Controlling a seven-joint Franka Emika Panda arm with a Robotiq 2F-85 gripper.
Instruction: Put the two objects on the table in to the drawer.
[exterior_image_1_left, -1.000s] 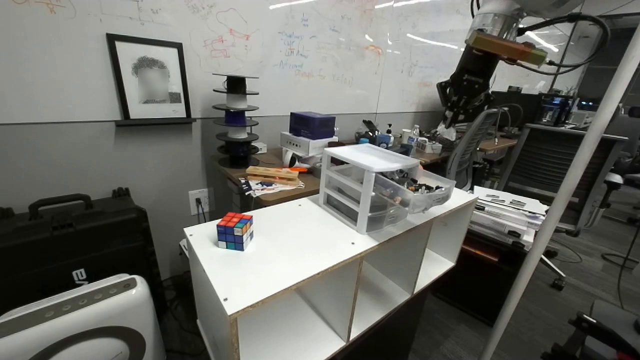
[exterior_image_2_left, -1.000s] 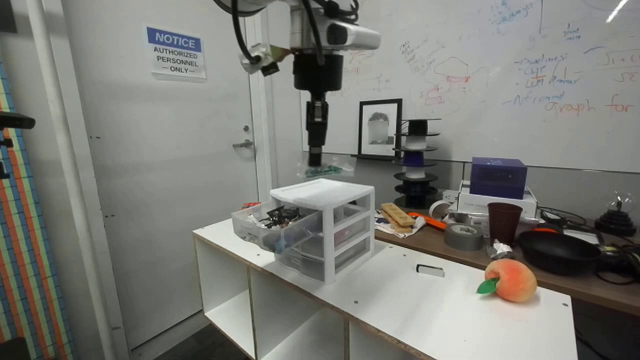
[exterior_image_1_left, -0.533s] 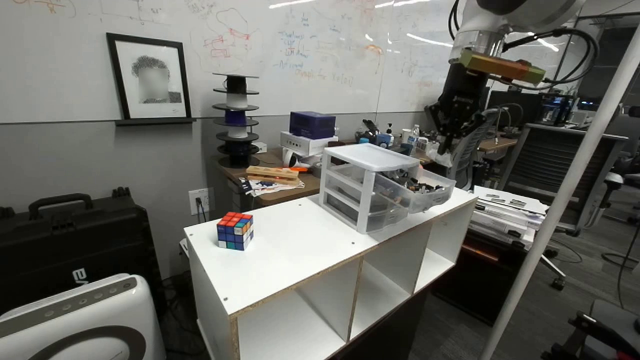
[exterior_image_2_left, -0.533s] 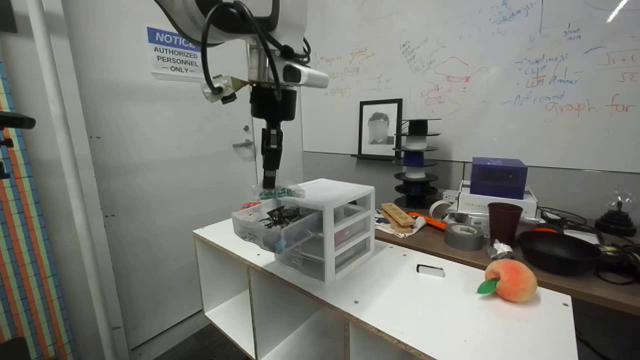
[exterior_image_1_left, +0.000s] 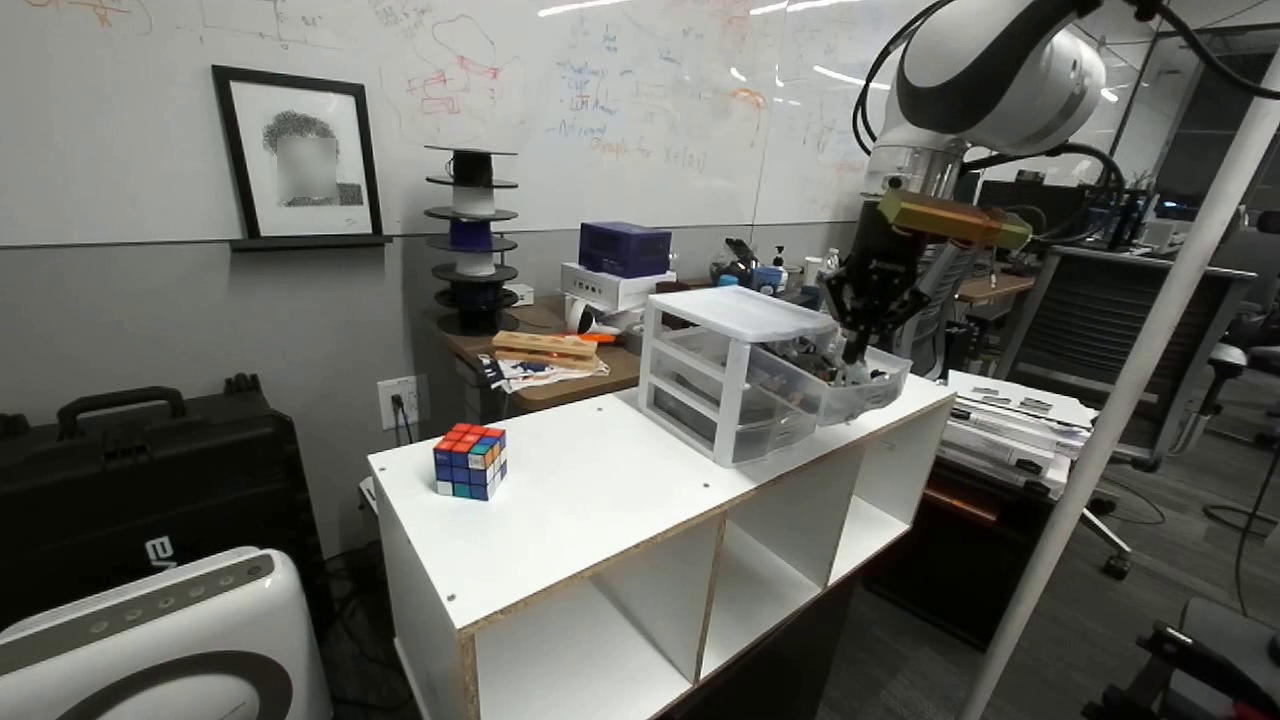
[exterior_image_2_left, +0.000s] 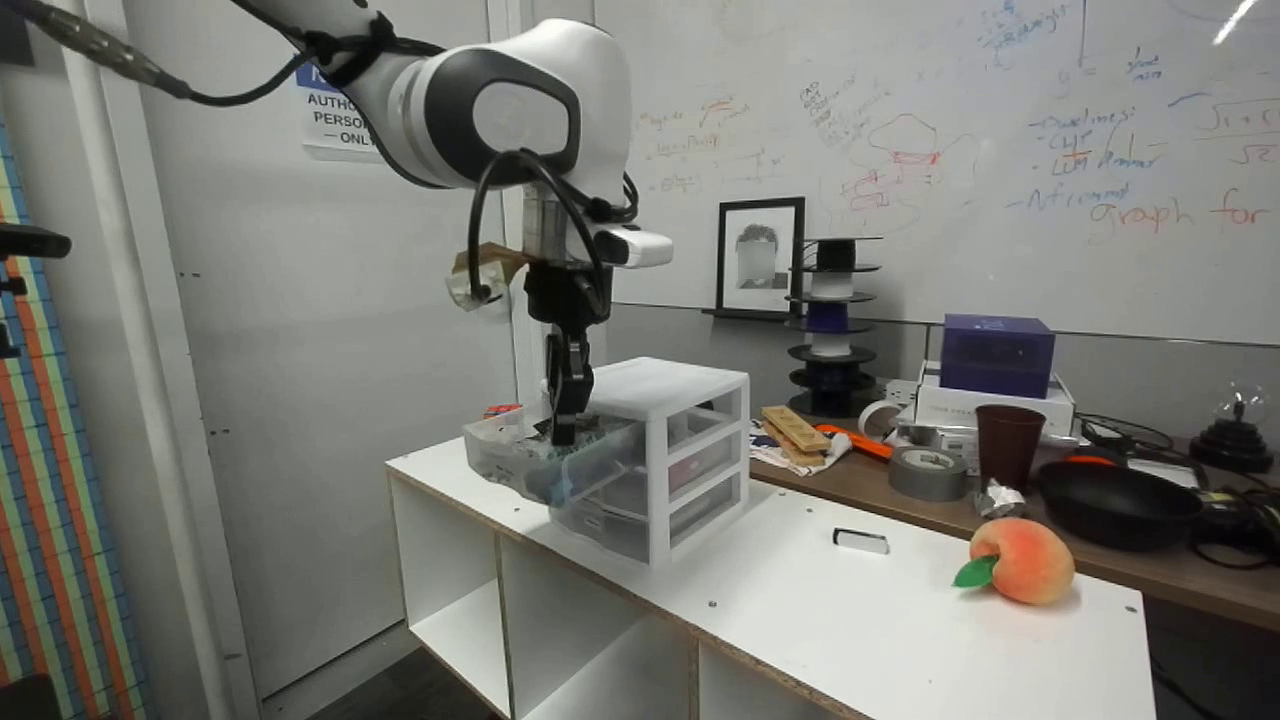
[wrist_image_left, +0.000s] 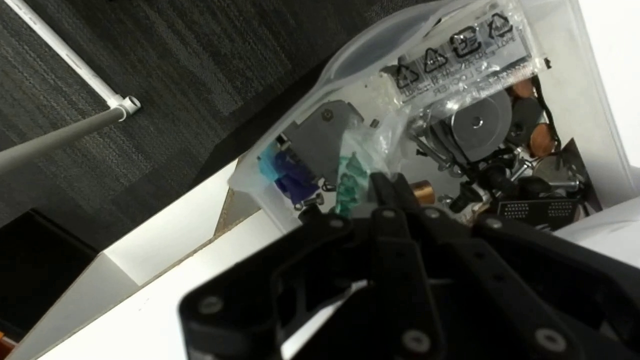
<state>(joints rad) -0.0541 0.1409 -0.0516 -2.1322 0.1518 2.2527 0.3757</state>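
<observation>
My gripper (wrist_image_left: 391, 177) is shut on a clear plastic bag of green pieces (wrist_image_left: 350, 185). In both exterior views the fingertips reach down over the pulled-out top drawer (exterior_image_2_left: 500, 452), the bag now low among its contents. In the wrist view the drawer's far wall (wrist_image_left: 602, 100) encloses screws, discs and dark parts. On the white table (exterior_image_1_left: 560, 520), in an exterior view, stands a Rubik's cube (exterior_image_1_left: 470, 462). A peach (exterior_image_2_left: 1022, 560) with a green leaf and a small white-and-black item (exterior_image_2_left: 860, 541) lie there too. Which of these the task means by its two objects I cannot tell.
The unit's white top (exterior_image_2_left: 640, 385) rises right beside my gripper. A clear bag with recycling marks (wrist_image_left: 460, 55) fills one end of the drawer; whether it joins the held bag is unclear. A brown desk (exterior_image_2_left: 1170, 570) with a black pan and a cup stands behind.
My gripper, shut on the bag, has come from above the unit, across over the open drawer, and then down until the bag sits inside it. The cube, peach and small item stay put.
</observation>
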